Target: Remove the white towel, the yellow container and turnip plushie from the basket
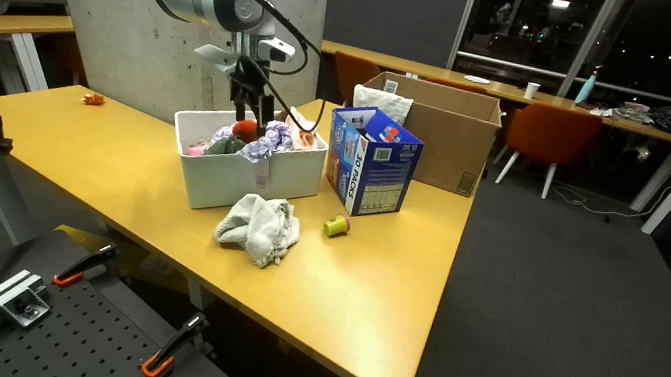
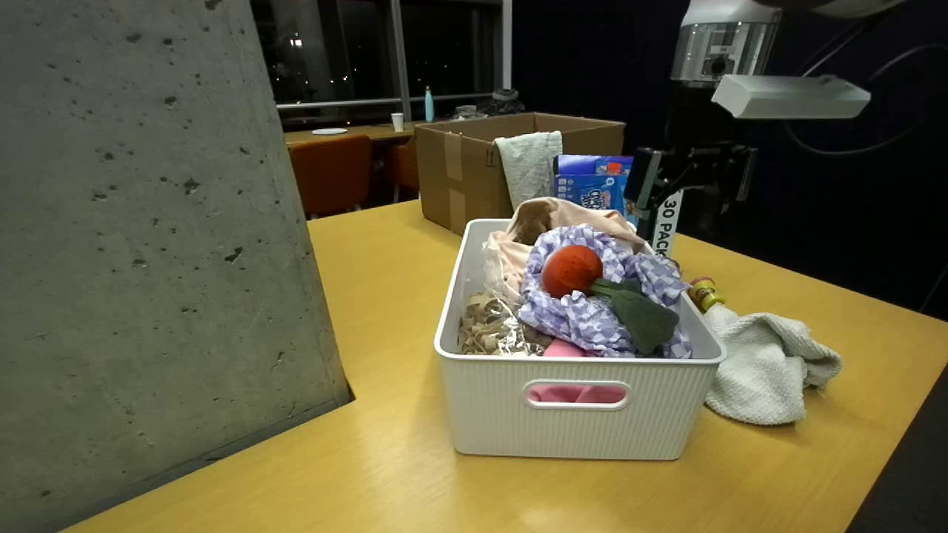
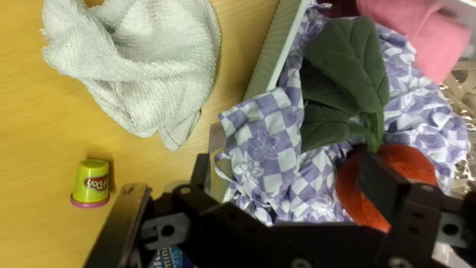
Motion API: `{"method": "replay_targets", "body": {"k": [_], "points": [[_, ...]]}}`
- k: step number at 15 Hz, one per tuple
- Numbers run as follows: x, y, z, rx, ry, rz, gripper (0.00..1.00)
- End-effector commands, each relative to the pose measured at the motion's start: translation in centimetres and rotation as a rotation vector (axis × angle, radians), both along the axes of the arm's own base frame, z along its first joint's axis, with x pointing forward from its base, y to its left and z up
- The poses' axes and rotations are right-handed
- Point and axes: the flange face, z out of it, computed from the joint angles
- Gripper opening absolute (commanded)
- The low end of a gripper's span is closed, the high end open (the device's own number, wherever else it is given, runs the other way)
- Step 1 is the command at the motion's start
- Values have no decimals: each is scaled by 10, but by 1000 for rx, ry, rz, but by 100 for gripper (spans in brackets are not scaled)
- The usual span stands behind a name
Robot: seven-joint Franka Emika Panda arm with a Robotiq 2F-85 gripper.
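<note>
As our tool (image 3: 284,165) gapes unladen, we eye the turnip plushie (image 2: 585,277). Likely soft, light: we'd pinch its red bulb (image 3: 413,164).

My hand (image 1: 251,122): spread above the white bin (image 1: 228,181)
Turnip plushie (image 1: 245,130): inside
White towel (image 1: 261,228): crumpled on the surface (image 1: 375,291)
Yellow tub (image 1: 335,226): near the towel

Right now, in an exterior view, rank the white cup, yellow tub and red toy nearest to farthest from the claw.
1. Red toy: by the claw, in the bin.
2. Yellow tub: on the table.
3. White cup: on the back desk.
</note>
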Motion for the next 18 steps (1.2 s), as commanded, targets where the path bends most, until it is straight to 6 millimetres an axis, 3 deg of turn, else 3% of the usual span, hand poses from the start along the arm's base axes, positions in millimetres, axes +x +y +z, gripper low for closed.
{"method": "replay_targets", "body": {"k": [1, 5, 11, 15, 18], "points": [[14, 12, 23, -70, -25, 70, 100], [44, 31, 31, -102, -65, 170, 100], [76, 47, -2, -53, -51, 294, 100], [85, 59, -23, -41, -39, 358, 100], [86, 81, -36, -29, -26, 406, 100]]}}
